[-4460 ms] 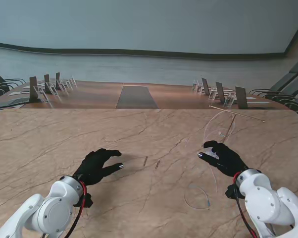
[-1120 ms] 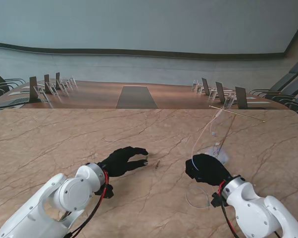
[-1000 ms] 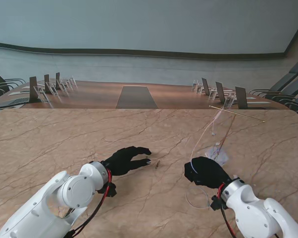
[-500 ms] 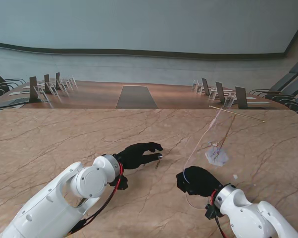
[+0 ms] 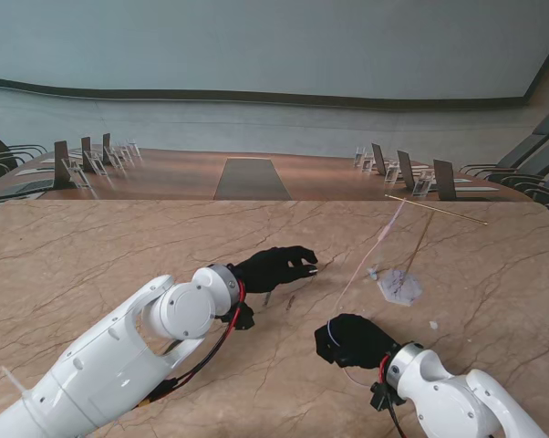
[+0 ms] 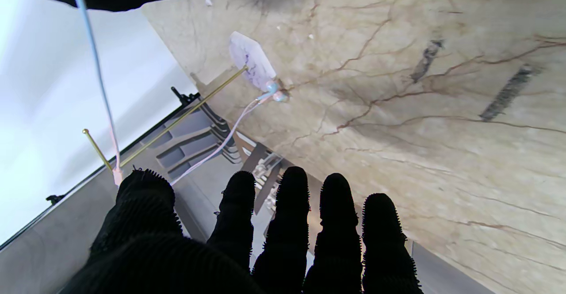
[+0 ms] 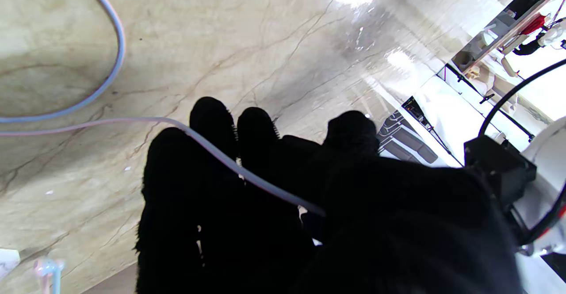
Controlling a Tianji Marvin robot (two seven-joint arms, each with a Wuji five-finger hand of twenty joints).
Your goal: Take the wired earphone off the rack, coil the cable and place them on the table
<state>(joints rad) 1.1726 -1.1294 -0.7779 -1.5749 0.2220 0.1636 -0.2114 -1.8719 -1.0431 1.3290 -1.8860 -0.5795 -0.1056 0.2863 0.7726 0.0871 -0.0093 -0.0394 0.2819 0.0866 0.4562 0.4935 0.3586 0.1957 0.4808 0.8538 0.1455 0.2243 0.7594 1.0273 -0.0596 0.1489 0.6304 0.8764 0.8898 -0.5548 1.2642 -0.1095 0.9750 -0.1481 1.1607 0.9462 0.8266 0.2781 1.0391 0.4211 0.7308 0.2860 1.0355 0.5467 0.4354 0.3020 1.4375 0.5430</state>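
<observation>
Both our hands moved: our left hand point(image 5: 276, 267) reached farther out, fingers apart, holding nothing. Our right hand point(image 5: 349, 339) came nearer to us, fingers closed on the cable point(image 5: 359, 266). It runs up to the rack point(image 5: 436, 210). Tiny earbuds point(image 6: 276, 93) hang from the rack, hard to see.

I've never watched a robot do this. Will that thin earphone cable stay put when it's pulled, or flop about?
Probably floppy: the cable runs thin and slack from the rack to the right hand. It curls loosely on the table, so coils may spring open. Likely very light.
</observation>
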